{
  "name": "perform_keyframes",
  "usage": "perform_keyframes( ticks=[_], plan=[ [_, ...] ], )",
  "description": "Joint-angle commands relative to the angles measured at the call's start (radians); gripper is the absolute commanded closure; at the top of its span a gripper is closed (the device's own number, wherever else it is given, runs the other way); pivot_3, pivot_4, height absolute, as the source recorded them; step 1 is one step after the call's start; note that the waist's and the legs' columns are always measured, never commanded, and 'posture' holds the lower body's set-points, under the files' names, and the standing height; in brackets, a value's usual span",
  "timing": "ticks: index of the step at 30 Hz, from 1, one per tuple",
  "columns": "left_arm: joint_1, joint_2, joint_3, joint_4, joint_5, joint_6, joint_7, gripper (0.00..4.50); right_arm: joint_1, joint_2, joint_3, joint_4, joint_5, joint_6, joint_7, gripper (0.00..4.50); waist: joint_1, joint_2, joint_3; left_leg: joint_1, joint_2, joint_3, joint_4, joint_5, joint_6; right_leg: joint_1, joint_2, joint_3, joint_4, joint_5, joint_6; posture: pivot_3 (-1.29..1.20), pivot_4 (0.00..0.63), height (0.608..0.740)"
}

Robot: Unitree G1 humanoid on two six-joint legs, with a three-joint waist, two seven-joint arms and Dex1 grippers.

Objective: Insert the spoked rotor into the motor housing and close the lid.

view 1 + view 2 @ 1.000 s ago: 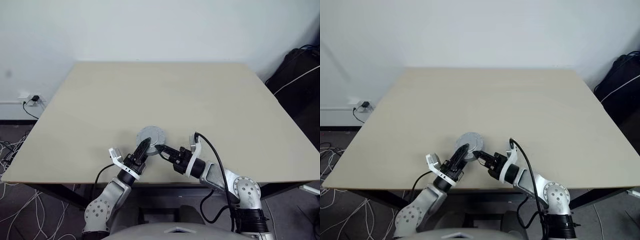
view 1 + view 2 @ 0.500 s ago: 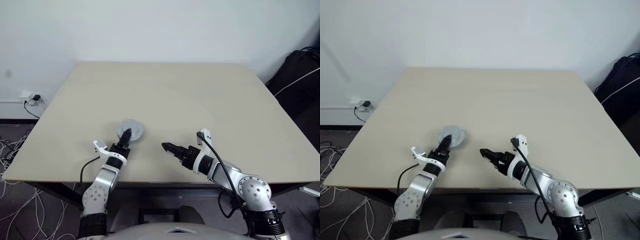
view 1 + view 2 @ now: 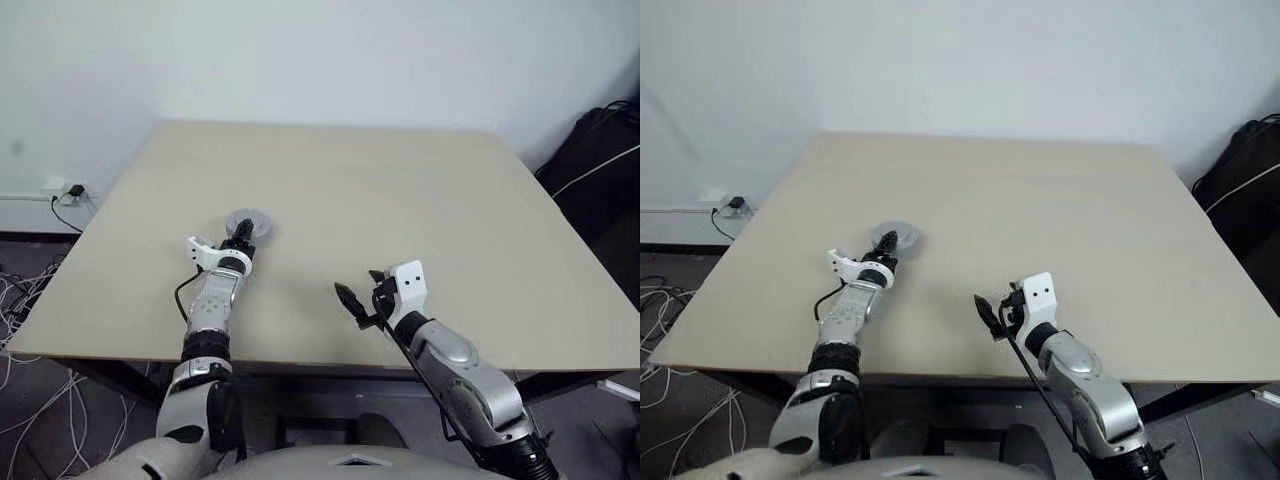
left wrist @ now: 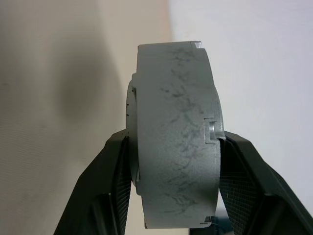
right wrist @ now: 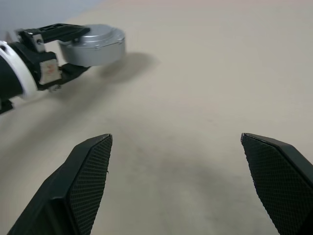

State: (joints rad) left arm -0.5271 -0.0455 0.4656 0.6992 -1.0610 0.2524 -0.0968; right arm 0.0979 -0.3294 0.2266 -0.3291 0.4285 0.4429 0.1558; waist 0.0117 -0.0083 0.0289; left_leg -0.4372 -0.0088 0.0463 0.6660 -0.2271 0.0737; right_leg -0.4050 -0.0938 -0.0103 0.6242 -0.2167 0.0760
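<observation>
A thick grey round disc [image 3: 251, 221], the motor housing with the lid closing it, hangs low over the left part of the table [image 3: 400, 190]. My left gripper [image 3: 242, 233] is shut on its two flat faces. The left wrist view shows the disc [image 4: 173, 147] edge-on between the black fingers [image 4: 115, 181], with a seam between a thick body and a thinner plate. The spoked rotor is hidden. My right gripper [image 3: 356, 298] is open and empty near the table's front edge, well to the right of the disc. The right wrist view looks past its fingers [image 5: 90, 181] to the disc [image 5: 95, 43].
The beige table stretches wide behind and to the right of both arms. A dark bag [image 3: 600, 140] lies on the floor beyond the right edge. A wall socket [image 3: 55, 190] and cables [image 3: 20, 290] are at the left.
My right gripper opened, let go of the disc, rolled over and drew back to the right. My left arm carried the disc forward and to the left across the table.
</observation>
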Motion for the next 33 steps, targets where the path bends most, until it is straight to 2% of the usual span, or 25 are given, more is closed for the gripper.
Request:
perform_keyframes(
  ticks=[1, 6, 11, 13, 14, 18, 24, 27, 29, 31, 33],
  plan=[
    [-0.103, 0.029, 0.052, 0.095, 0.037, -0.058, -0.007, 2.36, -0.002, 0.022, -0.019, -0.004, -0.042, -0.040, 0.018, 0.00, 0.000, -0.001, 0.000, 0.000, 0.000, 0.000, 0.000, 0.000, 0.000, 0.000, 0.000, 0.000, 0.000, 0.000, 0.000, 0.00, 0.000, 0.740],
    [-0.169, 0.053, 0.097, 0.243, 0.109, -0.087, 0.048, 2.36, 0.011, 0.044, -0.033, -0.009, -0.064, -0.029, 0.039, 0.00, 0.002, -0.002, 0.000, 0.000, 0.001, 0.000, 0.000, 0.000, 0.000, -0.001, 0.000, 0.000, 0.000, 0.001, -0.001, 0.00, 0.000, 0.740],
    [-0.115, 0.031, 0.087, 0.217, 0.179, -0.042, 0.113, 2.36, 0.022, 0.064, -0.042, -0.014, -0.067, 0.015, 0.045, 0.00, 0.000, -0.003, -0.002, 0.009, 0.003, 0.000, 0.000, -0.003, -0.005, 0.008, -0.002, 0.000, 0.000, 0.002, -0.001, 0.00, 0.000, 0.740],
    [-0.056, 0.009, 0.084, 0.150, 0.186, -0.002, 0.150, 1.60, 0.025, 0.074, -0.045, -0.014, -0.071, 0.027, 0.045, 0.00, -0.008, -0.002, -0.006, 0.009, 0.003, 0.001, -0.001, -0.003, -0.006, 0.007, -0.002, 0.000, 0.000, 0.002, -0.001, 0.00, 0.000, 0.740],
    [-0.008, -0.008, 0.079, 0.090, 0.184, 0.031, 0.173, 1.39, 0.025, 0.078, -0.047, -0.013, -0.074, 0.031, 0.045, 0.00, -0.011, -0.001, -0.007, 0.010, 0.004, 0.001, -0.001, -0.003, -0.006, 0.008, -0.003, 0.000, 0.000, 0.002, -0.002, 0.00, 0.000, 0.740],
    [0.156, -0.068, 0.069, -0.138, 0.172, 0.127, 0.247, 0.09, 0.026, 0.090, -0.051, -0.011, -0.079, 0.049, 0.046, 0.00, -0.026, 0.003, -0.021, 0.012, 0.003, 0.001, -0.004, -0.004, -0.006, 0.008, -0.004, 0.001, -0.001, 0.001, -0.003, 0.00, 0.000, 0.740],
    [0.440, -0.120, -0.005, -0.505, 0.135, 0.326, 0.322, 0.04, 0.016, 0.103, -0.045, -0.005, -0.093, 0.071, 0.067, 0.00, -0.042, 0.005, -0.028, 0.023, 0.005, 0.002, -0.011, -0.006, -0.009, 0.013, -0.003, 0.005, 0.000, -0.003, -0.007, 0.00, 0.000, 0.740],
    [0.595, -0.070, -0.127, -0.696, 0.177, 0.403, 0.278, 0.04, 0.014, 0.110, -0.050, -0.002, -0.095, 0.077, 0.075, 0.00, -0.051, 0.008, -0.031, 0.025, 0.007, 0.003, -0.012, -0.007, -0.011, 0.014, -0.003, 0.007, 0.000, -0.004, -0.009, 0.00, 0.000, 0.740],
    [0.680, -0.017, -0.229, -0.799, 0.268, 0.363, 0.209, 0.04, 0.016, 0.114, -0.052, 0.002, -0.100, 0.071, 0.078, 0.00, -0.050, 0.010, -0.032, 0.026, 0.007, 0.004, -0.012, -0.008, -0.012, 0.014, -0.003, 0.008, 0.000, -0.005, -0.009, 0.00, 0.000, 0.740],
    [0.758, 0.043, -0.340, -0.880, 0.420, 0.247, 0.135, 0.04, 0.019, 0.125, -0.057, 0.011, -0.114, 0.052, 0.069, 0.00, -0.044, 0.011, -0.032, 0.026, 0.007, 0.005, -0.014, -0.009, -0.012, 0.013, -0.003, 0.008, 0.000, -0.006, -0.010, 0.00, 0.000, 0.740],
    [0.813, 0.055, -0.391, -0.914, 0.529, 0.110, 0.092, 0.04, 0.023, 0.141, -0.063, 0.027, -0.144, 0.014, 0.048, 0.00, -0.041, 0.011, -0.031, 0.026, 0.007, 0.006, -0.016, -0.009, -0.012, 0.011, -0.004, 0.008, 0.000, -0.006, -0.010, 0.00, 0.000, 0.740]
  ],
)
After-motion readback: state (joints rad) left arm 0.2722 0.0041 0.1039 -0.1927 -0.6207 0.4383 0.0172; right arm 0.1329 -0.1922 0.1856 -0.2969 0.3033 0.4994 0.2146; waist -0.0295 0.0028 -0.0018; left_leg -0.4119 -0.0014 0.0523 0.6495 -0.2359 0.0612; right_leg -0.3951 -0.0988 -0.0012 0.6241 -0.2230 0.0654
